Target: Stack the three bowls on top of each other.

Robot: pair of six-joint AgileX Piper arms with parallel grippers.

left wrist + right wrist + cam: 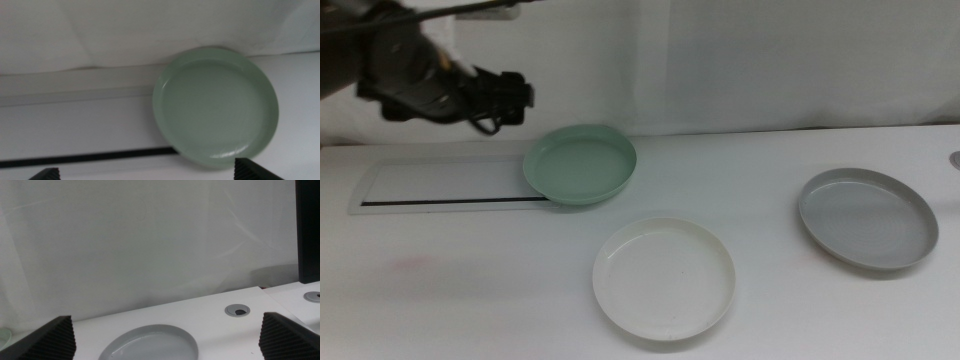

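The mint green bowl [580,165] sits at the back of the table, its left edge over a flat white panel. The white bowl [664,278] lies at the front centre. The grey bowl [867,217] lies at the right. My left gripper [508,98] hovers in the air above and to the left of the green bowl. In the left wrist view its jaws stand wide apart and empty [147,175], with the green bowl [215,105] ahead. My right gripper [165,330] is out of the middle view; it is open and empty, with the grey bowl [150,342] between its jaws' lines.
A flat white panel with a dark slot [440,185] lies at the back left. A cable grommet [238,310] is set in the table beyond the grey bowl. A white curtain backs the table. A dark screen edge [307,230] stands at the far right.
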